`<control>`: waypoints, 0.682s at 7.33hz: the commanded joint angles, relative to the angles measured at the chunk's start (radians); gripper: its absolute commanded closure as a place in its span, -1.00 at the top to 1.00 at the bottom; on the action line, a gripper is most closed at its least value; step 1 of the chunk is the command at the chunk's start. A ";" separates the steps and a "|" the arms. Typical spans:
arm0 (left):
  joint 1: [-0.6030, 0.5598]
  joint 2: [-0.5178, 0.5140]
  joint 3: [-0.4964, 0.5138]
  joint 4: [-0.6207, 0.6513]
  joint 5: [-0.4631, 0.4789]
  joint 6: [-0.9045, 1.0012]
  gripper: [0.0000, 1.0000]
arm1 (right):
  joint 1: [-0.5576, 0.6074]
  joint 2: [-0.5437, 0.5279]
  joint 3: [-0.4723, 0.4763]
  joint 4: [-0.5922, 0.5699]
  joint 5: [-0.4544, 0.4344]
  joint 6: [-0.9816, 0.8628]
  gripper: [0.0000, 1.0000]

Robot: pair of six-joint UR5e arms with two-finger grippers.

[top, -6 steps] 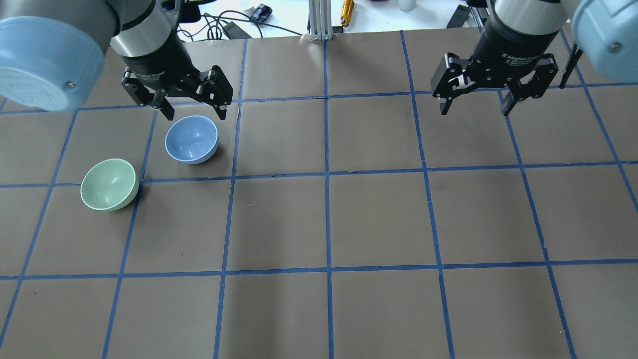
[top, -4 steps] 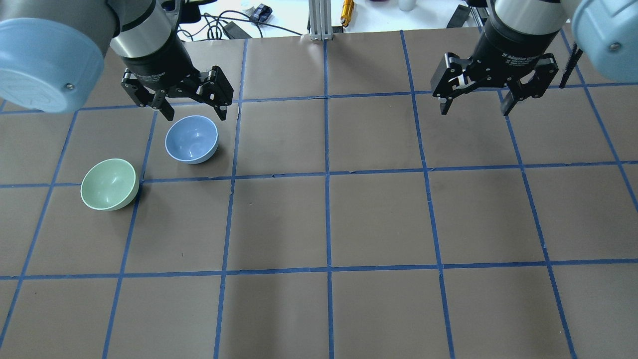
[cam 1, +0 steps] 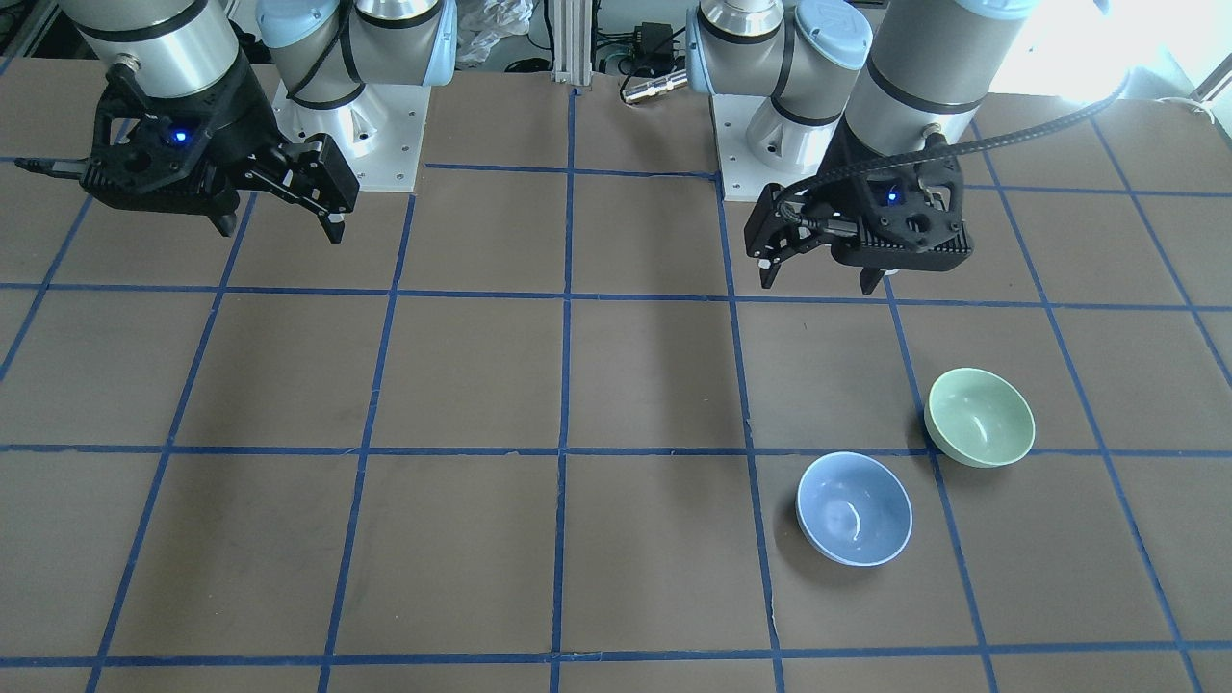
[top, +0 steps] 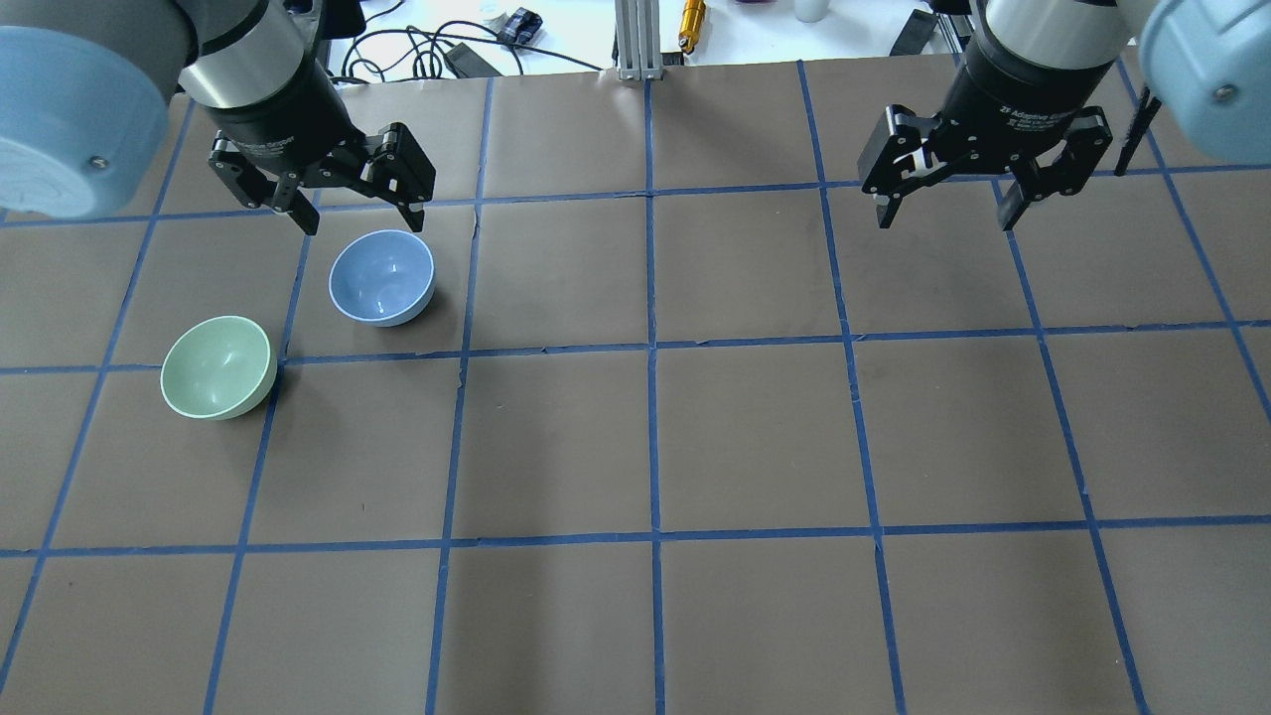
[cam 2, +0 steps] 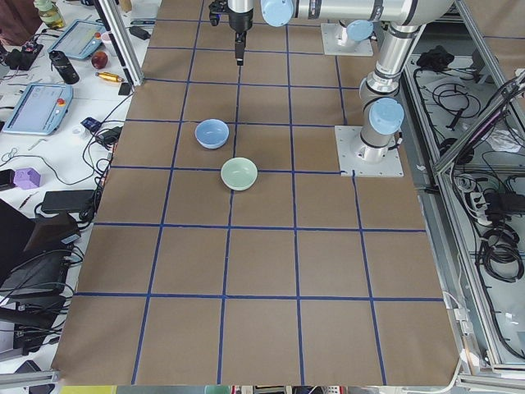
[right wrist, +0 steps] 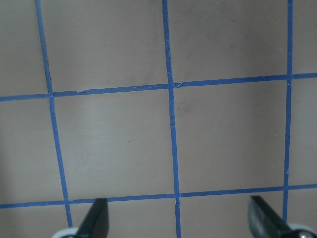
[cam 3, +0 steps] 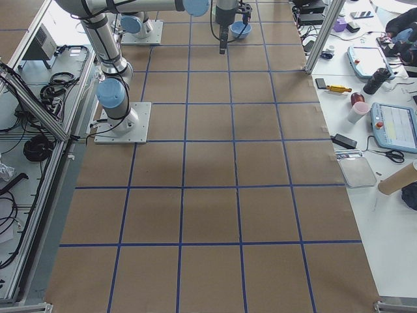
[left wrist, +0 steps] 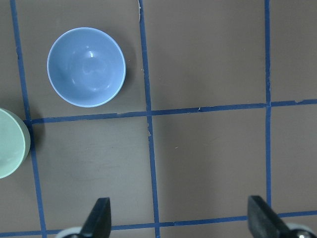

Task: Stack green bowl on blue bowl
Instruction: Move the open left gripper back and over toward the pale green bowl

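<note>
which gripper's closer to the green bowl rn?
Left. The left gripper hangs open just beyond the blue bowl, which sits beside the green bowl. The right gripper hangs open far across the table's other half.

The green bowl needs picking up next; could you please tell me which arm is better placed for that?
Left, probably. The left gripper hangs open near the blue bowl, on the same side as the green bowl; the right gripper is far away, and its wrist view shows neither bowl.

green bowl (top: 218, 367) and blue bowl (top: 382, 278) near but not touching, a gap between them, mouths open upward
</note>
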 commanded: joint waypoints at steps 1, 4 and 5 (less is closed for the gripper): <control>0.015 0.008 -0.001 -0.003 0.000 0.004 0.93 | 0.000 0.000 0.000 0.001 0.000 0.000 1.00; 0.036 0.005 -0.001 0.000 0.000 0.067 0.93 | 0.000 0.000 0.000 0.000 0.000 0.000 1.00; 0.111 0.005 -0.004 0.000 0.002 0.185 0.93 | 0.000 0.000 0.000 0.001 0.000 0.000 1.00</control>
